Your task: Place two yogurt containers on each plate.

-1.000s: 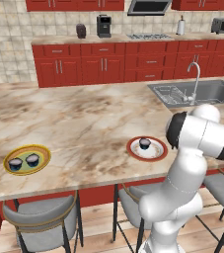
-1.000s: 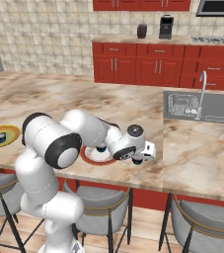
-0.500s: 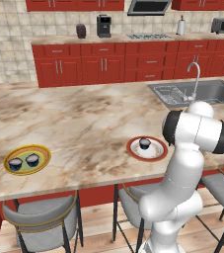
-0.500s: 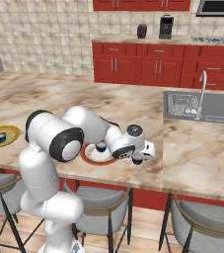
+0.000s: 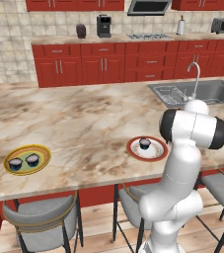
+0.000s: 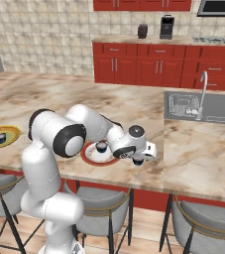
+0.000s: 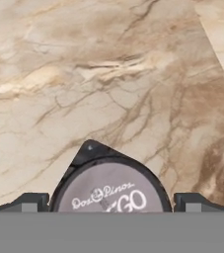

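The counter [image 5: 84,118] is wide open behind the red plate [image 6: 90,158], but I'm working close to its front edge. Arm's elbow has swung up vs 1 s ago; plates unmoved. Yellow plate [image 5: 27,159], far left of the red, already has 2 cups; the red holds 1 cup [image 6: 101,147]. My claw [image 6: 140,159], just right of the red plate, grips the 4th yogurt [image 7: 108,190], so last drop imo.

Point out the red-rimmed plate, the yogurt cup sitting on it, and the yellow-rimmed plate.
red-rimmed plate [image 5: 156,152]: left base view, on its bare white centre right of the cup.
yogurt cup [image 5: 144,144]: left base view, on its pale top.
yellow-rimmed plate [image 5: 41,150]: left base view, on its yellow rim, right side.
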